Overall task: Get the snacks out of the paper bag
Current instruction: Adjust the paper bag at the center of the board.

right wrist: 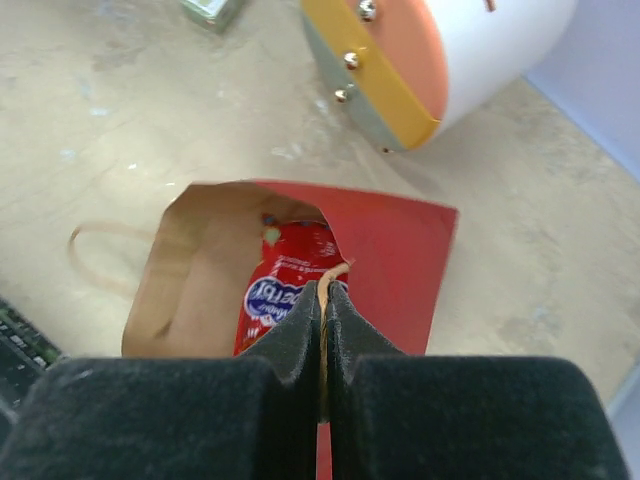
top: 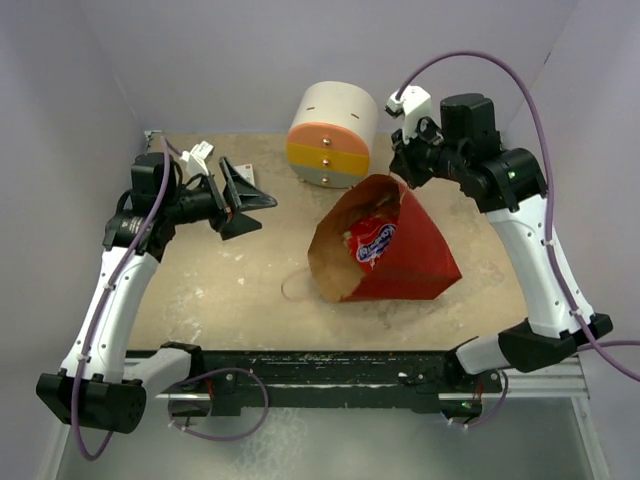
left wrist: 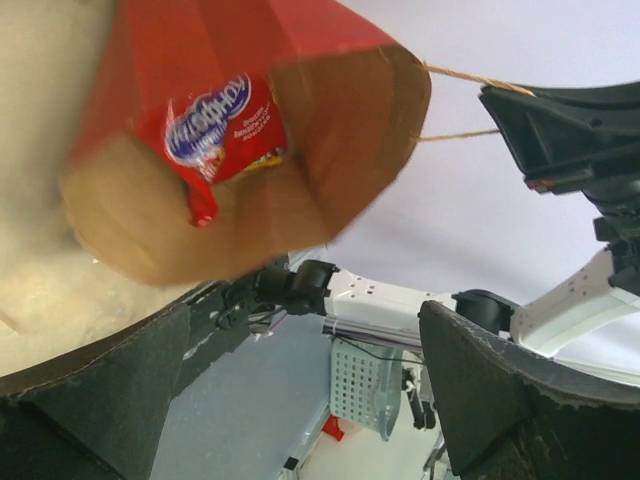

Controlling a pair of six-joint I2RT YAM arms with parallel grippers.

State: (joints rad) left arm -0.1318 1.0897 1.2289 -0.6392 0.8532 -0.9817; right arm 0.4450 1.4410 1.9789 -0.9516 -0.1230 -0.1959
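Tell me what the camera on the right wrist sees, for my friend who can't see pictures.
Two shut black padded jaws of the right gripper pinch a thin twisted paper handle of the red paper bag with a brown inside. A crinkly red chip bag with a blue logo shows in its mouth, and a round white, orange and yellow drawer unit stands behind.

The paper bag (top: 385, 245)'s mouth gapes toward bare tabletop (top: 230, 290) on its left, the red chip bag (top: 372, 243) filling its far side, while the round drawer unit (top: 330, 135) crowds just behind it.
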